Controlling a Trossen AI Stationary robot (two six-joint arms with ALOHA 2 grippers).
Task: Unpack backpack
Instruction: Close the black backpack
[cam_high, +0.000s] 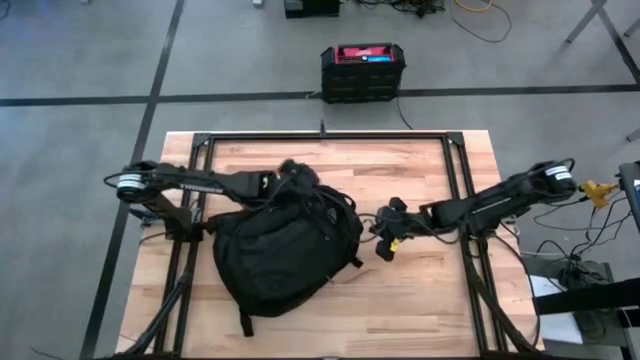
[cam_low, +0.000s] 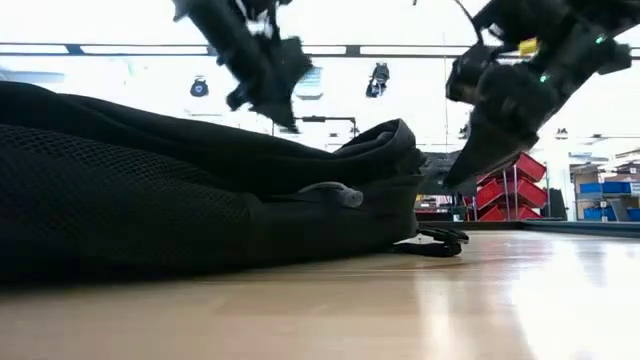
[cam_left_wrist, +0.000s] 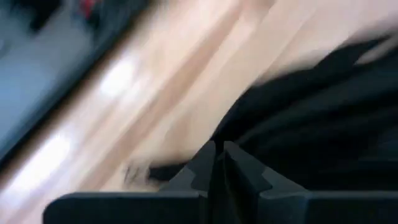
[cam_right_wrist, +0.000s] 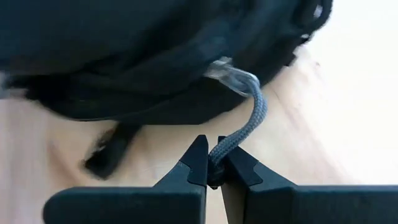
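The black backpack (cam_high: 280, 245) lies flat on the middle of the wooden table (cam_high: 420, 300); the low view shows it as a long dark mound (cam_low: 150, 190). My left gripper (cam_high: 290, 178) hovers shut over the backpack's far part, a little above the fabric (cam_low: 285, 115), with nothing seen between its fingers (cam_left_wrist: 214, 158). My right gripper (cam_high: 385, 238) is at the backpack's right side, shut on a grey zip-pull cord (cam_right_wrist: 245, 121). My right gripper pinches the free end of the grey cord (cam_right_wrist: 217, 155) between its two fingertips. The cord runs from the fingers to a clear zip tab (cam_right_wrist: 231, 71) on the backpack's edge, in a clear curve. The fingers slant down from the table's right side. The backpack stays lying on the table.
A black-and-red box (cam_high: 363, 70) stands on the floor beyond the table's far edge. Black frame rails (cam_high: 330, 136) run along the table's far and side edges. A strap (cam_high: 245, 320) trails from the backpack toward the near edge. A dark buckle piece (cam_right_wrist: 106, 155) lies beside it.
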